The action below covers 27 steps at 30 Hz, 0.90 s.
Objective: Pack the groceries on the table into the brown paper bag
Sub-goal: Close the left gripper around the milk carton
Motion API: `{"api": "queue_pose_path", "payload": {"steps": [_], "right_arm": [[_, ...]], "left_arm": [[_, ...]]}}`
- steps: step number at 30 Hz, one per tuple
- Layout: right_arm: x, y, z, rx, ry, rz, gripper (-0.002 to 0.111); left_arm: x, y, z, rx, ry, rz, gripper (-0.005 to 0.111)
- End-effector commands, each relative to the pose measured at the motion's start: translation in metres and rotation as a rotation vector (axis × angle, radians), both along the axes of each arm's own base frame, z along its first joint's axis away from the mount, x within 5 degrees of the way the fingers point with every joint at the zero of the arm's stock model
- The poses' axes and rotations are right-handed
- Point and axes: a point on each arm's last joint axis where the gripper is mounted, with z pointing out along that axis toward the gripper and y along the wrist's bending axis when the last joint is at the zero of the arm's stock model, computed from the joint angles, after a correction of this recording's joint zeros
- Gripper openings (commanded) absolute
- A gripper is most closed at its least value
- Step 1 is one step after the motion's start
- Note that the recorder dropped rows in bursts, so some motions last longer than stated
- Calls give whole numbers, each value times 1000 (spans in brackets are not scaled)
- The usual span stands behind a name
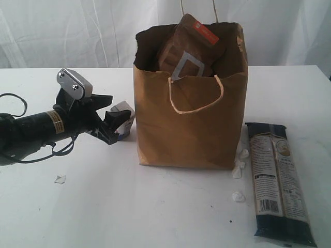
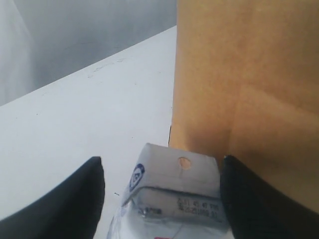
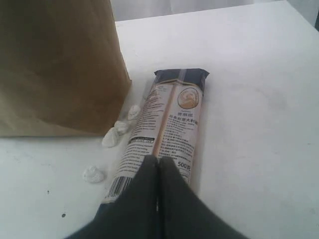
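Standing on the table [image 1: 129,206], the brown paper bag [image 1: 191,129] holds the brown foil pouch [image 1: 191,46], which pokes out of its top. The left pincer [image 1: 115,126] reaches to the small white-blue carton [image 1: 124,111] just beside the bag's left wall, and the long dark pasta packet [image 1: 279,181] lies flat to the bag's right. From the left wrist, that pincer is open, its fingers [image 2: 84,199] straddling the carton, one clear of it. From the right wrist, the right pincer [image 3: 158,169] is closed tight on nothing, above one end of the packet.
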Motion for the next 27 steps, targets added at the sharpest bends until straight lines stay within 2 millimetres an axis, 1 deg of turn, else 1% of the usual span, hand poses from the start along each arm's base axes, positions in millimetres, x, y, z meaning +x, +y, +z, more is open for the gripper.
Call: {"api": "queue_pose_path", "payload": {"steps": [1, 3, 7, 10, 14, 17, 19, 21, 23, 27], "right_arm": [[0, 0, -3, -2, 8, -6, 0], [0, 0, -3, -2, 8, -6, 0], [0, 0, -3, -2, 8, -6, 0], [0, 0, -3, -2, 8, -6, 0], [0, 0, -3, -2, 8, -6, 0], [0, 0, -3, -2, 8, -6, 0], [0, 0, -3, -2, 8, -6, 0], [0, 0, -3, -2, 8, -6, 0], [0, 0, -3, -2, 8, -6, 0], [0, 0, -3, -2, 8, -6, 0]], "left_arm": [[0, 0, -2, 21, 1, -14, 68], [-2, -2, 1, 20, -22, -48, 68], [-2, -2, 0, 33, -12, -44, 68], [-2, -2, 2, 42, -53, -53, 68], [1, 2, -1, 66, -24, 3, 68], [5, 6, -1, 71, -35, 62, 68], [7, 7, 3, 32, -49, 91, 68], [6, 8, 12, -7, -97, 69, 68], [5, 8, 18, -30, -107, 66, 68], [7, 12, 11, 25, -49, 120, 68]]}}
